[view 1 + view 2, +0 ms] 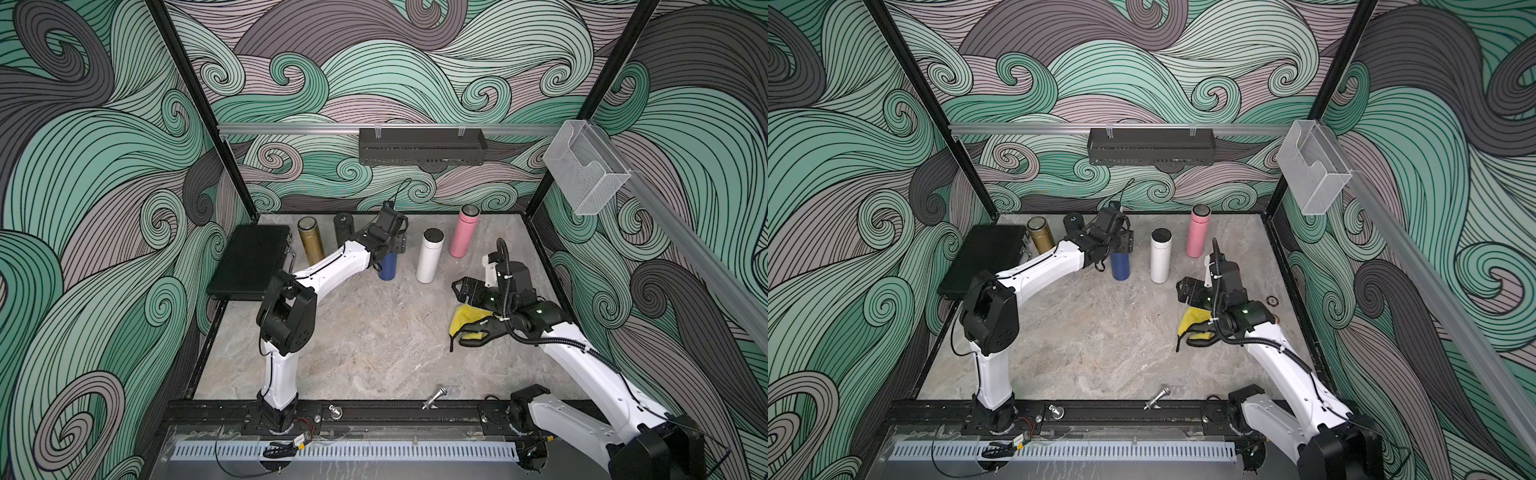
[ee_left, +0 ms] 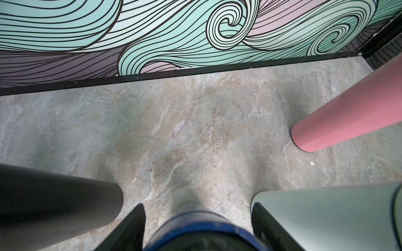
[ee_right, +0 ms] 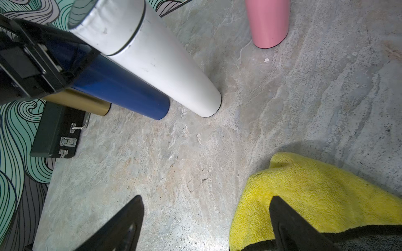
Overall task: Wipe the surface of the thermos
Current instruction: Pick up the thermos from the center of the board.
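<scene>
I am watching the left gripper (image 1: 388,254) straddling the top of the blue thermos (image 1: 387,269), which is standing upright toward twelve o'clock on the table (image 1: 365,345). Its jaws are sitting on either side of the cap, but I cannot tell whether they are pressing on it.

The right gripper (image 3: 206,202) is hovering with its jaws wide apart and holding nothing. It is over the edge of the yellow cloth (image 3: 304,187), which is lying toward four o'clock.

What is worrying me:
- **Crowding:** The white thermos (image 1: 429,259) is standing near the blue one at its three o'clock, and the black thermos (image 1: 343,227) near its ten o'clock. A sideways lift could knock either over.
- **Grip height:** A grip this high on a smooth bottle may let it slip or swing.
- **Cloth:** Its dark border could snag a finger and leave me a poor pinch.
</scene>
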Controlling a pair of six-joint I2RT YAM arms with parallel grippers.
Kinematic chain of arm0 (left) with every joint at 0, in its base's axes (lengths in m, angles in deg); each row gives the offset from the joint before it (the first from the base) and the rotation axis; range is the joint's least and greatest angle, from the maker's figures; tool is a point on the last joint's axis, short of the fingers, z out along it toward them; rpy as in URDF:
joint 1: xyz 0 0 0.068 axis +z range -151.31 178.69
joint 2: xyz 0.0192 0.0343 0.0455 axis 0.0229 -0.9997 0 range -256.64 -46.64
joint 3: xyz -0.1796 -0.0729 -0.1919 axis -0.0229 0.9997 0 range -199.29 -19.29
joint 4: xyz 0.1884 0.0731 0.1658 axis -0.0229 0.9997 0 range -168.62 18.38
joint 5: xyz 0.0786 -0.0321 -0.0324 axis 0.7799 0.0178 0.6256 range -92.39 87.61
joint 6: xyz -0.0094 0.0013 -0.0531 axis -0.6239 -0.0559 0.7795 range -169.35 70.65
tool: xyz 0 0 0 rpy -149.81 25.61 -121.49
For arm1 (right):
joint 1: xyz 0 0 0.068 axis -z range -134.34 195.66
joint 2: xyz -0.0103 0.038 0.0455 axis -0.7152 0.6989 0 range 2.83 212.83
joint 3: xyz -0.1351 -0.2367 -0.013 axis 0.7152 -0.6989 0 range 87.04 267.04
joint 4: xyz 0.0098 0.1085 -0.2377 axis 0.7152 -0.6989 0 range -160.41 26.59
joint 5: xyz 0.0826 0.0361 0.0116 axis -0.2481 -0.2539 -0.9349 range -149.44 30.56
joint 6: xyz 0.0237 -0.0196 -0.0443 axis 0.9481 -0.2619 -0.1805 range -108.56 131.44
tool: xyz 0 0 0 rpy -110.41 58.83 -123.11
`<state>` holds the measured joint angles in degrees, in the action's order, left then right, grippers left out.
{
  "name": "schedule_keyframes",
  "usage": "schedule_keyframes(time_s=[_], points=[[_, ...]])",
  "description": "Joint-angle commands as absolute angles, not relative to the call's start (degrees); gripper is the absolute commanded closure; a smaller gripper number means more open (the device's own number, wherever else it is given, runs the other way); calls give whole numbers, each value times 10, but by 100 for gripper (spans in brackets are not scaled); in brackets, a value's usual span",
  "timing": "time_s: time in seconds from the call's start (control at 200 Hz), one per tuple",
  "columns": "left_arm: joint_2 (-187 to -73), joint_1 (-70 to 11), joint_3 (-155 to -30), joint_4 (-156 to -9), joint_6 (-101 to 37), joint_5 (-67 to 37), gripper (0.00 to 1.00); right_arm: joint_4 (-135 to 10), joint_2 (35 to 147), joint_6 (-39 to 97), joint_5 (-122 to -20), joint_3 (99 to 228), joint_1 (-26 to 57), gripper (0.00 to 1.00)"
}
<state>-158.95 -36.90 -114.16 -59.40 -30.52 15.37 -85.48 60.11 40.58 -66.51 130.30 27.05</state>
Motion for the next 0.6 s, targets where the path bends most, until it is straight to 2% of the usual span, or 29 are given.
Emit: schedule_keyframes(time_s=[0.0,0.045,0.125,0.175,0.21,0.245,0.275,0.425,0.595], points=[[-1601,-368,-1158,-598,-309,159,27,-852,592,412,-663,1311,276,10],[-1600,-367,-1154,-599,-308,159,27,-851,592,412,-663,1311,276,10],[-1597,-367,-1150,-599,-308,159,34,-855,593,411,-663,1314,276,10],[-1597,-367,-1150,-596,-309,160,45,-854,593,410,-662,1314,276,11],[-1595,-366,-1149,-596,-310,161,57,-854,594,410,-662,1314,276,10],[-1594,-368,-1149,-593,-311,165,87,-853,596,411,-660,1313,277,10],[-1593,-367,-1150,-590,-311,167,100,-852,598,413,-658,1312,277,11],[-1560,-367,-1141,-560,-315,180,100,-876,621,430,-623,1319,279,10],[-1444,-375,-1079,-521,-301,165,100,-909,632,437,-562,1305,278,9]])
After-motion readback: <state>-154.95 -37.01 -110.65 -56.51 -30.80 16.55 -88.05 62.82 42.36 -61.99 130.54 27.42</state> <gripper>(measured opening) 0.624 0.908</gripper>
